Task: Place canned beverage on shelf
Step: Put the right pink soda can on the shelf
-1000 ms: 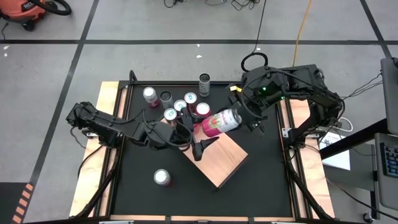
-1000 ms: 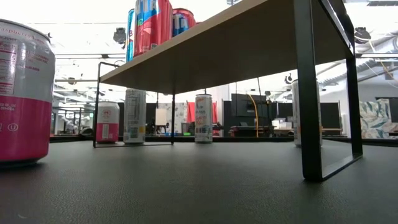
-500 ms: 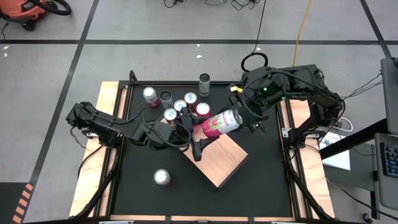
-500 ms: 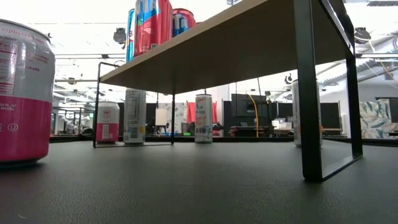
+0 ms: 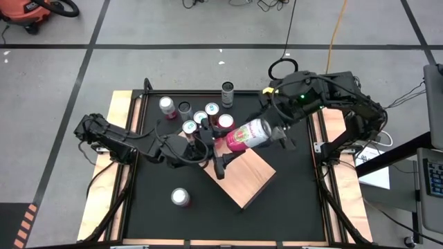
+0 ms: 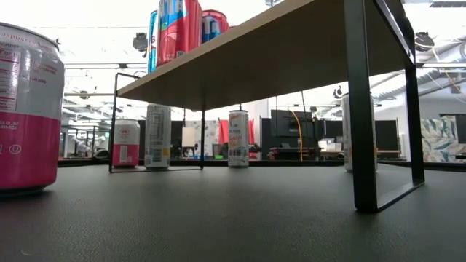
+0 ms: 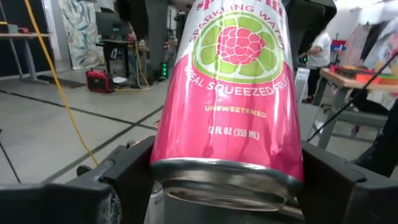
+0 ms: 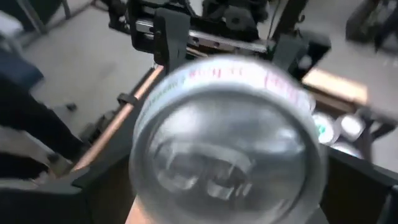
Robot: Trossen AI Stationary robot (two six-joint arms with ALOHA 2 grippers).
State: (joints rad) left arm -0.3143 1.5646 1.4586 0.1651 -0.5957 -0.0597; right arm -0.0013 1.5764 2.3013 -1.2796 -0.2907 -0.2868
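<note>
A pink raspberry-lime sparkling-water can lies almost level in the air above the far corner of the pale wood shelf, its top toward the table's right. My left gripper is shut on its bottom end. My right gripper is open, with its fingers on either side of the can's silver top; I cannot tell whether they touch it. Several cans stand on the shelf's far left corner and also show in the low view. My left gripper pinches the can's bottom end between its two fingers, which lie on opposite sides of the wall just above the bottom rim. The fingers come nearly level from the table's left, along the can. The can is lifted clear above the shelf.
Loose cans stand on the black table: one near the front left, large in the low view, and three along the far edge. The shelf's black legs stand on the table.
My right gripper has gone a little toward the table's far right. The can has stayed where it was in my left gripper.
</note>
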